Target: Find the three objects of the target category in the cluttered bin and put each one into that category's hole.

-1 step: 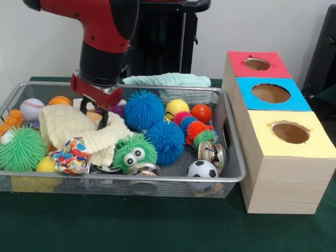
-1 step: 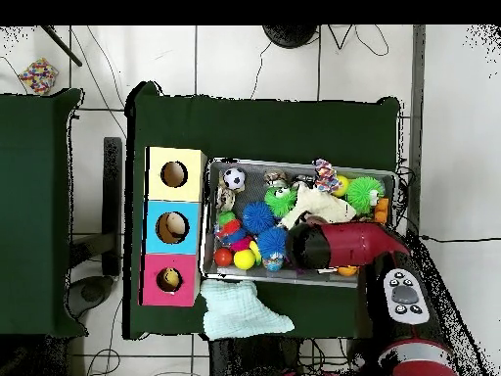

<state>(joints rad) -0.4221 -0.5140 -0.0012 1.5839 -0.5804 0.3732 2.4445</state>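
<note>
Three holes wait beside the crowded bin; the claw, prongs spread and empty, hangs directly above the cream cloth, sorting seemingly barely begun.

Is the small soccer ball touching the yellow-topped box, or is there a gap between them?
Apart. In the front view the soccer ball lies inside the mesh bin, and the bin's wall stands between it and the yellow-topped box. The overhead view agrees.

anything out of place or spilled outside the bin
The light green cloth lies outside the wire bin, crumpled on the table behind its far rim. A multicoloured object also lies on the floor; the three-hole box stands square beside the bin.
</note>
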